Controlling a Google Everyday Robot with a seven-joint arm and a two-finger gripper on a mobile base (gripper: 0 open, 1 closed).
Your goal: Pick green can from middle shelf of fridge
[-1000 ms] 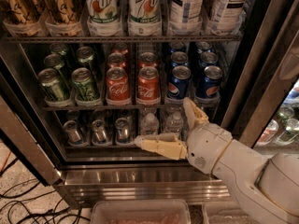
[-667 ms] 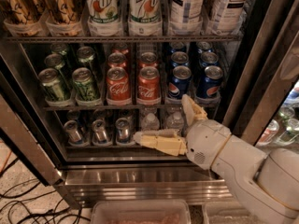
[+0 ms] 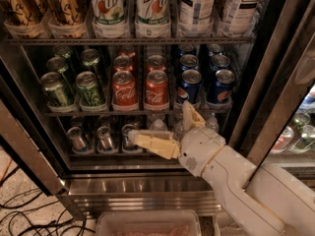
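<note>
The fridge [image 3: 147, 187] stands open, its stainless frame running along the bottom and its dark interior stacked with wire racks. The middle shelf [image 3: 98, 113] carries short cans in lanes running front to back. The two leftmost lanes are green, and the green can [image 3: 91, 88] stands upright at the front of the second lane from the left, with another green one [image 3: 56, 89] just beside it on its left and more of the same behind. To its right come two lanes of red Coca-Cola cans [image 3: 125, 88], then two lanes of blue Pepsi cans [image 3: 189, 85]. On the rack above stand 7up bottles [image 3: 108, 9], with amber bottles [image 3: 22, 6] to their left and pale tea bottles [image 3: 197, 4] to their right. The tool [image 3: 160, 121] hangs below the middle shelf's front edge, in front of the lower rack of small bottles [image 3: 78, 139], under the Coca-Cola and Pepsi lanes. Its two cream fingers are spread wide apart, one reaching left and the other pointing up toward the Pepsi cans, with nothing between them. It is lower than the green can and off to the right, not touching it. The white arm [image 3: 231, 176] enters from the lower right. Black cables [image 3: 29, 215] lie on the floor at left, and a clear bin [image 3: 147, 220] sits at the bottom edge.
</note>
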